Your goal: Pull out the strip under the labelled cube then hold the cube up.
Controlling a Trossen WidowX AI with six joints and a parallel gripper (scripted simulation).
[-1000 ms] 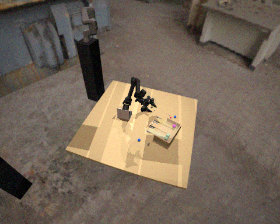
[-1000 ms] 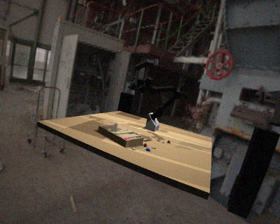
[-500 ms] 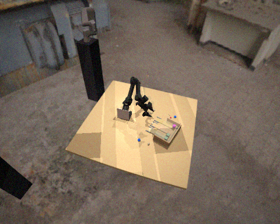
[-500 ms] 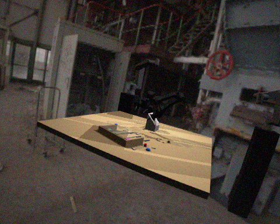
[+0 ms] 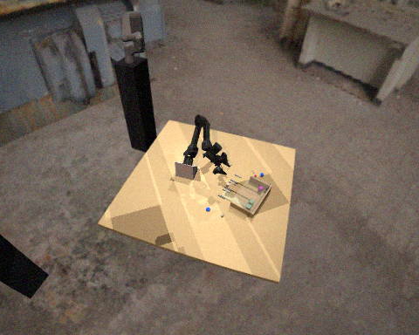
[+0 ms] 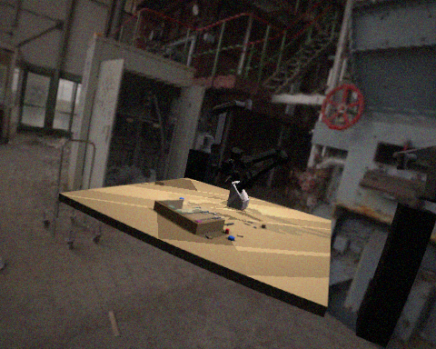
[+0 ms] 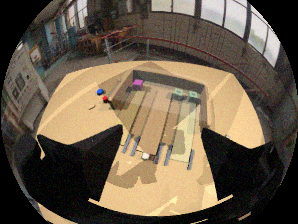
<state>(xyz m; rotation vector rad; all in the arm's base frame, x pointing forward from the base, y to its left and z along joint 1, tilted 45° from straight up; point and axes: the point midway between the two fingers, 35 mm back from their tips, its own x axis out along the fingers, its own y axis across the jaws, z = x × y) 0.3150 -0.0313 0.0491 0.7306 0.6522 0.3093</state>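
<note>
A shallow tray (image 5: 241, 210) (image 6: 185, 222) (image 7: 167, 78) holds long flat strips side by side, with grey tabs at their near ends. A magenta cube (image 5: 260, 188) (image 7: 138, 82) is at the far left of the tray in the wrist view. Two pale green cubes, a left one (image 7: 178, 92) and a right one (image 7: 193, 94), are at its far right. Both seem to have small dark marks on top; I cannot read a label. The pale right strip (image 7: 185, 141) runs toward them. My gripper (image 5: 225, 168) (image 7: 163, 131) is open and empty, above the table, short of the tabs.
A blue ball (image 5: 262, 174) (image 6: 231, 237) (image 7: 100, 92) and a red one (image 5: 255, 175) (image 6: 227, 231) (image 7: 105, 99) lie beside the tray. Another blue ball (image 5: 208, 209) and a small pale one (image 5: 222, 215) lie on the other side. A grey upright plate (image 5: 186, 170) (image 6: 233, 198) stands by the arm base.
</note>
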